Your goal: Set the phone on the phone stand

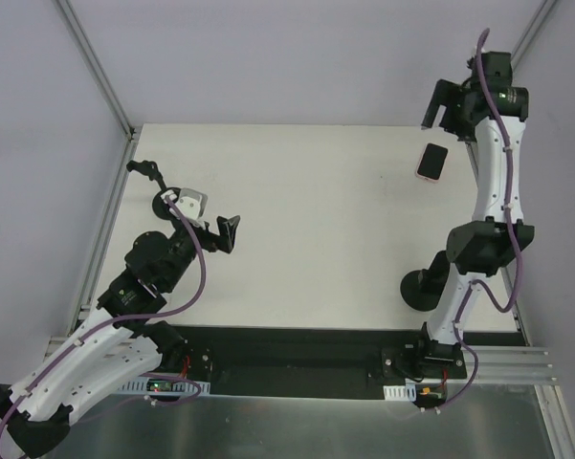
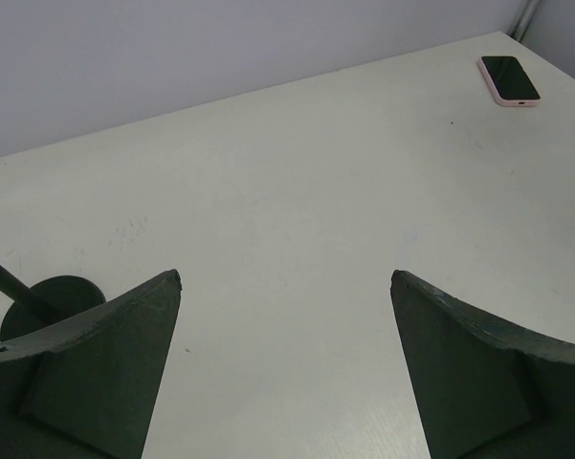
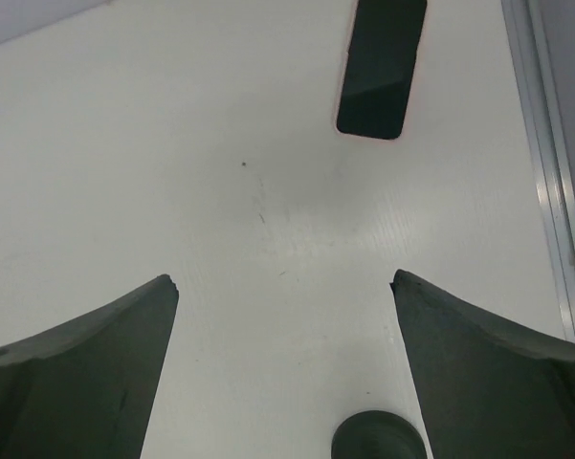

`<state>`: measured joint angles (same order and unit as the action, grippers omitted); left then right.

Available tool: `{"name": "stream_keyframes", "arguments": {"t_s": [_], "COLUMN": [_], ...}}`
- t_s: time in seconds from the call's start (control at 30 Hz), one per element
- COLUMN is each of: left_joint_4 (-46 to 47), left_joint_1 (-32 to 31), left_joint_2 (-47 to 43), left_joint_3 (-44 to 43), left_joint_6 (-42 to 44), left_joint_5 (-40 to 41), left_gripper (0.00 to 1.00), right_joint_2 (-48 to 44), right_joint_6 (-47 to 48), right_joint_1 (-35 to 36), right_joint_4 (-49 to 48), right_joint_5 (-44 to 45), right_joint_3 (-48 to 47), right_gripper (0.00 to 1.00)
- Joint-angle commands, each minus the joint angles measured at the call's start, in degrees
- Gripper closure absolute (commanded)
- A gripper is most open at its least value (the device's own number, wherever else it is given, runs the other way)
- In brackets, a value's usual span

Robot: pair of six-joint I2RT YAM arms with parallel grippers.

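Note:
The phone (image 1: 431, 162), dark screen up in a pink case, lies flat at the far right of the white table (image 1: 316, 210). It also shows in the left wrist view (image 2: 509, 79) and the right wrist view (image 3: 382, 65). The black phone stand (image 1: 161, 201), a round base with a thin arm, stands at the far left, and its base shows in the left wrist view (image 2: 54, 299). My right gripper (image 1: 444, 117) is open and empty, just beyond the phone (image 3: 285, 279). My left gripper (image 1: 215, 225) is open and empty, right of the stand (image 2: 285, 277).
A black round-based object (image 1: 423, 287) stands by the right arm near the table's front right. A metal rail (image 3: 545, 172) runs along the table's right edge. Grey walls close in the back and sides.

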<state>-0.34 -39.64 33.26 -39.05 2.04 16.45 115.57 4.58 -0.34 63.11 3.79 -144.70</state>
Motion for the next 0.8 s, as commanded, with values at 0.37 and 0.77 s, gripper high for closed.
{"name": "stream_keyframes", "arguments": {"t_s": [0.37,0.77], "left_joint_4": [-0.98,-2.38], "left_joint_1": [0.53,0.53], "left_joint_2": [3.56,5.77], "left_joint_3": [-3.14,-4.37], "left_joint_6": [-1.95,-1.87], "left_joint_5": [-7.39,-11.00], "left_gripper": [0.10,0.10], "right_joint_2": [-11.24,-25.10], "right_joint_6": [0.88,-3.43], "right_joint_1": [-7.57,-12.12], "right_joint_4": [-0.71,-11.76], "right_joint_5": [-6.87,-11.08], "right_joint_3": [20.42,34.82], "right_gripper": [0.03,0.01]}}
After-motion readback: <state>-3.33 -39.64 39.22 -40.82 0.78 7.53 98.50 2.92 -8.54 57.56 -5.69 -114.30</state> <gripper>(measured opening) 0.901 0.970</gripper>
